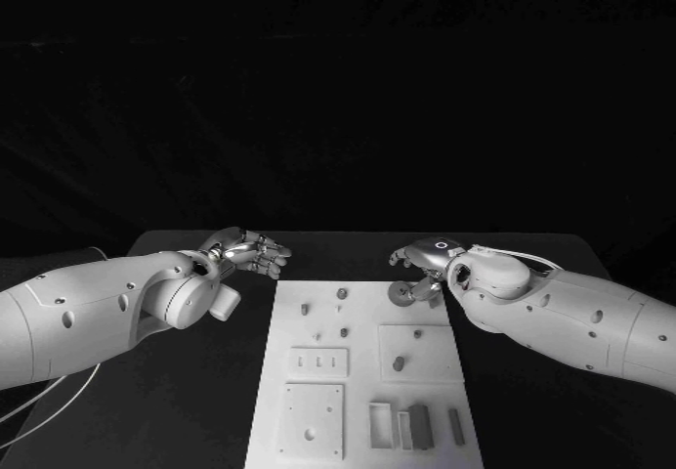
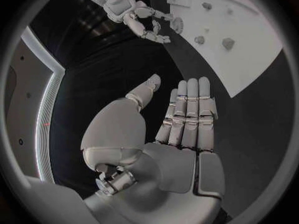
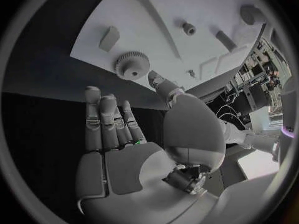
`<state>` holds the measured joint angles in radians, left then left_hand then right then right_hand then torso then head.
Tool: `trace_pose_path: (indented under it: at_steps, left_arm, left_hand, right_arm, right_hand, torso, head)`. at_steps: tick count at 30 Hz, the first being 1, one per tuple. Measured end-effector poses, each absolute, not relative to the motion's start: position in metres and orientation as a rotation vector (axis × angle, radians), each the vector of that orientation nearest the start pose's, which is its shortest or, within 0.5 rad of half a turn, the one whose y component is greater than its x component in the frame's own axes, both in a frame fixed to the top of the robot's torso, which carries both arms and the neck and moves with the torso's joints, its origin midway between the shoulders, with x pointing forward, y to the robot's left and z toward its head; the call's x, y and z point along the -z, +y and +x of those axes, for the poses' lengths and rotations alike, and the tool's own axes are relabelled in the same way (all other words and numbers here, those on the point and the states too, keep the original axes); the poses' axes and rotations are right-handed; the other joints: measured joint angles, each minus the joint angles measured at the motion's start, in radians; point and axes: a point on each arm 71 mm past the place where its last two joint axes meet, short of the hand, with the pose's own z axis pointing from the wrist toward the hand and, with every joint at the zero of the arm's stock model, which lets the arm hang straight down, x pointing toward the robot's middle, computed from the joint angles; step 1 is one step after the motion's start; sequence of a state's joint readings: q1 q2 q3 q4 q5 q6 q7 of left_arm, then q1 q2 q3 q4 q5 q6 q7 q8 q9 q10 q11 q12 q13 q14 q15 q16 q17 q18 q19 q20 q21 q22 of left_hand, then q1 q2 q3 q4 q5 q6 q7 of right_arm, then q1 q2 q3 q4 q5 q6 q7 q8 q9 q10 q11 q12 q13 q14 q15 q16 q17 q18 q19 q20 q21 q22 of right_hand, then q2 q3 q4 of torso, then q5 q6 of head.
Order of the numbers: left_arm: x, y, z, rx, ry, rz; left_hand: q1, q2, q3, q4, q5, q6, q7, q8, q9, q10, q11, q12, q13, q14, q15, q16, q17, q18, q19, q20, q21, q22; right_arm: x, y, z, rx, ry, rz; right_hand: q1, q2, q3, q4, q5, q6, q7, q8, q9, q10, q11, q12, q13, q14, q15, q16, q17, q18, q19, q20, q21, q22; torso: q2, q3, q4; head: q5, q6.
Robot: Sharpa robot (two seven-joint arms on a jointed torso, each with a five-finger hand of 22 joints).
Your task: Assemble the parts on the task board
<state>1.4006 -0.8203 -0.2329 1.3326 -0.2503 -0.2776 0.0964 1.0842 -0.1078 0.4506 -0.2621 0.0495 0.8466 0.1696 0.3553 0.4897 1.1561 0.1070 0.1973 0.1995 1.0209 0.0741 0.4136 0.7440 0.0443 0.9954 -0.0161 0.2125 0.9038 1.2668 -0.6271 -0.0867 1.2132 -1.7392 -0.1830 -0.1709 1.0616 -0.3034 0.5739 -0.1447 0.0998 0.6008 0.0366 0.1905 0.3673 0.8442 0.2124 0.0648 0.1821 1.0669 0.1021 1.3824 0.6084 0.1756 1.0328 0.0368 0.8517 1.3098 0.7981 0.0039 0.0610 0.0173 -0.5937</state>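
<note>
My right robot hand [image 1: 423,262] is down at the far right corner of the board [image 1: 363,391], fingers apart and nothing in them; in the right wrist view the palm [image 3: 118,159] is flat and bare. Just beyond its fingertips a toothed gear [image 3: 131,65] lies flat on the board, near but not touching. Past the gear lie a short block [image 3: 108,38], a small round stud [image 3: 189,29] and a slim bar [image 3: 225,41], each apart from the others.

My left robot hand [image 1: 242,252] hovers over the black table [image 1: 184,410] just beside the board's far left corner, fingers straight and spread, holding nothing; the left wrist view shows its palm [image 2: 181,149] empty. Near it on the board are a few small loose pieces [image 2: 228,44].

Progress, judged from the layout:
- Nothing is in either robot hand.
- The gear and the small pieces at the far end lie loose; I judge them not yet fitted.
- Toward me, the raised plates [image 1: 318,362] with slots and holes look unfilled.
- At the near right, several upright blocks [image 1: 417,427] stand close together. Whether they are seated or only stored there, I cannot tell.

Assessment: the assembly is at or near its start. Almost all fitting is left. The gear is the part closest to a robot hand, so I judge it the likely first pick.
</note>
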Motion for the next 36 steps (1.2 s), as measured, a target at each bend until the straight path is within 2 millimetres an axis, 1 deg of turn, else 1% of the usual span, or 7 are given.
trace_pose_path:
  at_steps: [5, 12, 14, 21, 25, 29, 36]
  left_arm:
    - [0.170, 0.260, 0.533, 1.087, 1.692, -0.909]
    - [0.170, 0.260, 0.534, 1.084, 1.691, -0.909]
    - [0.170, 0.260, 0.534, 1.084, 1.692, -0.909]
    - [0.170, 0.261, 0.534, 1.083, 1.692, -0.909]
    - [0.170, 0.261, 0.534, 1.083, 1.693, -0.909]
    - [0.170, 0.260, 0.534, 1.084, 1.693, -0.909]
    - [0.170, 0.261, 0.533, 1.083, 1.693, -0.910]
  left_hand:
    - [0.000, 0.000, 0.000, 0.000, 0.000, 0.000, 0.000, 0.000, 0.000, 0.000, 0.000, 0.000, 0.001, 0.000, 0.000, 0.000, 0.001, 0.000, 0.000, 0.000, 0.000, 0.001]
    - [0.000, 0.000, 0.000, 0.000, 0.000, 0.000, 0.000, 0.000, 0.000, 0.000, 0.000, 0.000, 0.001, 0.000, 0.000, 0.000, 0.002, 0.000, 0.000, 0.000, 0.000, 0.001]
    - [0.000, 0.000, 0.000, 0.000, 0.000, 0.000, 0.000, 0.000, 0.000, 0.000, 0.000, 0.000, 0.001, 0.000, 0.000, 0.000, 0.002, 0.000, 0.000, 0.000, 0.000, 0.001]
    - [0.000, 0.000, 0.000, 0.000, 0.000, 0.000, 0.000, 0.000, 0.000, 0.000, 0.000, 0.000, 0.002, 0.000, 0.000, 0.000, 0.002, 0.000, 0.000, 0.000, 0.000, 0.001]
    - [0.000, 0.000, 0.000, 0.000, 0.000, 0.000, 0.000, 0.000, 0.000, 0.000, 0.000, 0.000, 0.002, 0.000, 0.000, 0.000, 0.002, 0.000, 0.000, 0.000, 0.000, 0.001]
    - [0.000, 0.000, 0.000, 0.000, 0.000, 0.000, 0.000, 0.000, 0.000, 0.000, 0.000, 0.000, 0.002, -0.001, 0.000, 0.000, 0.002, 0.000, 0.000, 0.000, 0.000, 0.001]
    - [0.000, 0.000, 0.000, 0.000, 0.000, 0.000, 0.000, 0.000, 0.000, 0.000, 0.000, 0.000, 0.002, -0.001, 0.000, 0.000, 0.003, 0.000, 0.000, 0.000, 0.000, 0.001]
  right_arm:
    - [0.194, -0.181, 0.550, -0.286, 1.698, -0.429]
    - [0.204, -0.180, 0.551, -0.285, 1.740, -0.431]
    - [0.204, -0.179, 0.551, -0.288, 1.749, -0.433]
    - [0.206, -0.179, 0.549, -0.299, 1.780, -0.437]
    - [0.206, -0.179, 0.549, -0.301, 1.789, -0.439]
    - [0.207, -0.179, 0.549, -0.298, 1.794, -0.441]
    - [0.208, -0.178, 0.549, -0.294, 1.797, -0.445]
  right_hand:
    - [-0.009, -0.002, -0.015, 0.007, 0.000, -0.035, -0.016, 0.000, 0.004, -0.034, 0.010, 0.000, -0.015, -0.018, 0.008, 0.006, -0.002, -0.005, -0.008, 0.005, -0.005, 0.000]
    - [-0.009, -0.002, -0.019, 0.010, 0.000, -0.042, -0.013, 0.001, 0.014, -0.045, 0.014, 0.000, -0.021, -0.021, 0.011, 0.012, -0.004, -0.007, -0.013, 0.003, -0.006, 0.000]
    - [-0.009, -0.002, -0.017, 0.018, 0.000, -0.042, -0.013, 0.014, 0.020, -0.045, 0.014, 0.006, -0.021, -0.023, 0.009, 0.016, -0.005, -0.008, -0.013, 0.003, -0.006, 0.000]
    - [-0.009, -0.002, -0.018, 0.028, 0.000, -0.013, 0.008, 0.054, 0.046, -0.015, 0.000, 0.021, -0.016, -0.024, 0.007, 0.025, -0.010, -0.008, -0.013, 0.003, -0.006, 0.000]
    - [-0.008, -0.001, -0.014, 0.033, 0.000, 0.001, 0.017, 0.073, 0.059, 0.001, -0.004, 0.031, -0.011, -0.018, 0.001, 0.030, -0.014, -0.008, -0.009, -0.001, -0.006, 0.000]
    - [-0.001, 0.006, -0.011, 0.036, 0.000, 0.020, 0.033, 0.097, 0.073, 0.024, -0.012, 0.040, -0.005, -0.009, -0.007, 0.035, -0.019, -0.009, -0.002, -0.005, 0.000, 0.000]
    - [0.009, 0.012, -0.008, 0.038, 0.000, 0.025, 0.038, 0.105, 0.080, 0.036, -0.019, 0.044, -0.003, -0.008, -0.016, 0.035, -0.023, -0.009, 0.004, -0.006, 0.000, 0.000]
  torso:
    - [0.000, -0.0006, 0.0008]
    - [0.001, -0.0029, 0.0030]
    - [0.001, -0.0029, 0.0034]
    - [0.000, -0.0035, 0.0030]
    - [0.000, -0.0035, 0.0018]
    - [0.000, -0.0035, 0.0012]
    - [0.000, -0.0035, 0.0009]
  head:
    - [-0.006, -0.002]
    - [-0.010, -0.005]
    - [-0.010, -0.006]
    - [-0.006, -0.011]
    - [-0.005, -0.012]
    - [-0.005, -0.013]
    - [-0.007, -0.014]
